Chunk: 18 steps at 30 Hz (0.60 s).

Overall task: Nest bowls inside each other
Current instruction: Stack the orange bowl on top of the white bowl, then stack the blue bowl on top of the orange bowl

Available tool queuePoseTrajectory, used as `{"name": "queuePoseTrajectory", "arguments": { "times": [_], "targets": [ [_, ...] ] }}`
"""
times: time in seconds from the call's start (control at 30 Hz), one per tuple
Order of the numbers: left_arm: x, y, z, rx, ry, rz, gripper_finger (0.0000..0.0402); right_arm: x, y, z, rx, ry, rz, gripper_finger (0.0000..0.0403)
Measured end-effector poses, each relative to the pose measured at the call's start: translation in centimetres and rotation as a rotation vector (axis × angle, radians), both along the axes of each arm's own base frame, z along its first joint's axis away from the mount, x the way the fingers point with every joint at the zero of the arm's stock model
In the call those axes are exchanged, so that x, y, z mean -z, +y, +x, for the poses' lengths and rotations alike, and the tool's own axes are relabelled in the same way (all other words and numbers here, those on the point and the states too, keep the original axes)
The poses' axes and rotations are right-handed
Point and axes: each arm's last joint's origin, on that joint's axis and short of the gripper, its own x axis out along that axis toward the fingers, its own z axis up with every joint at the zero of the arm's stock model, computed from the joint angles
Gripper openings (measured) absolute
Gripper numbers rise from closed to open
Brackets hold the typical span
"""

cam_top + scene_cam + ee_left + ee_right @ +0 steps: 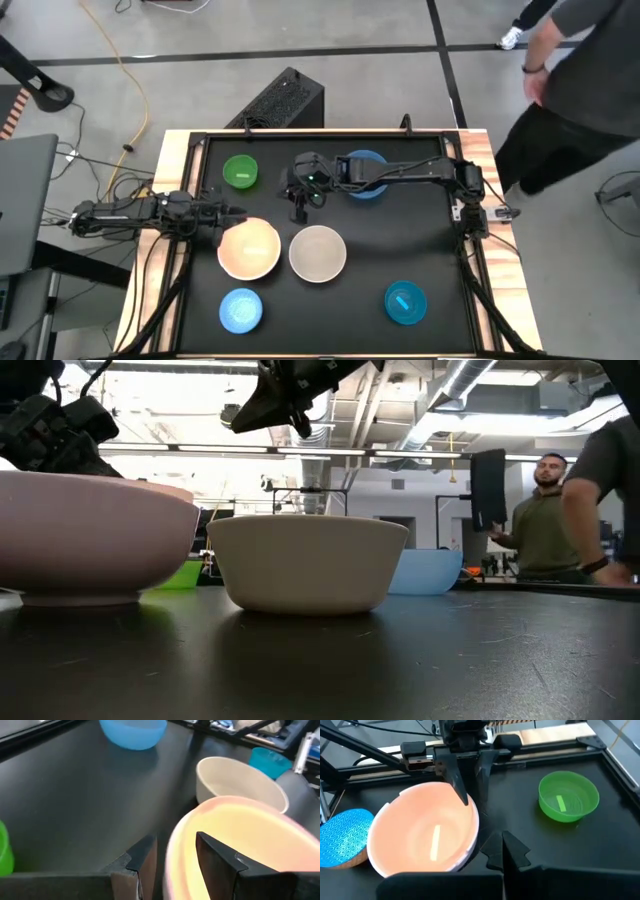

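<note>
Table (440, 250): a black matte work surface framed in pale wood, on which all bowls are set.
Left arm: reached in from the table's left edge; the left gripper (226, 212) is placed at the pink bowl's left rim.
Left jaws: set astride the pink bowl's wall, one finger (220, 857) inside the rim and one outside; the rim is between them but not gripped.
Right arm: stretched from the right edge across the table's far half; the right gripper (299, 210) is held above the surface, between the green bowl and the blue bowl, just beyond the cream bowl.
Right jaws: clenched together, nothing held.
Pink bowl (249, 249): a large round pink plastic bowl, left of centre, upright, touching nothing but the gripper.
Cream bowl (318, 253): a large round cream plastic bowl, just beside the pink bowl on its right, upright and apart from it.
Blue bowl (366, 185): a round blue plastic bowl at the far centre, partly hidden under the right arm.
Teal bowl (405, 302): a smaller round teal plastic bowl near the front right.
Light blue bowl (241, 310): a smaller round patterned light blue bowl at the front left, near the pink bowl.
Green bowl (240, 171): a small round green plastic bowl at the far left.
Person (570, 90): standing beyond the table's far right corner.
</note>
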Motion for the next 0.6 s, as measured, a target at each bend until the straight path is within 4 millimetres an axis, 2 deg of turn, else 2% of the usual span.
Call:
{"name": "queuePoseTrajectory", "arguments": {
  "times": [0.17,0.27,0.43,0.6],
  "targets": [
    [-0.3,0.0,0.1,0.005,-0.028,0.022,0.0125,0.5,-0.6,-0.5,0.015,0.078,0.008,0.0007],
    [-0.7,0.0,0.2,0.012,-0.071,0.050,0.0125,0.3,-2.1,-2.0,0.076,0.163,0.030,0.0007],
    [-1.5,0.4,0.3,-0.103,-0.140,0.115,0.0125,-1.0,-6.1,-5.6,0.259,0.288,0.036,0.0007],
    [-1.5,0.8,0.1,-0.254,-0.123,0.186,0.0125,0.3,-10.2,-10.5,0.432,0.398,0.106,0.0007]
  ]
}}
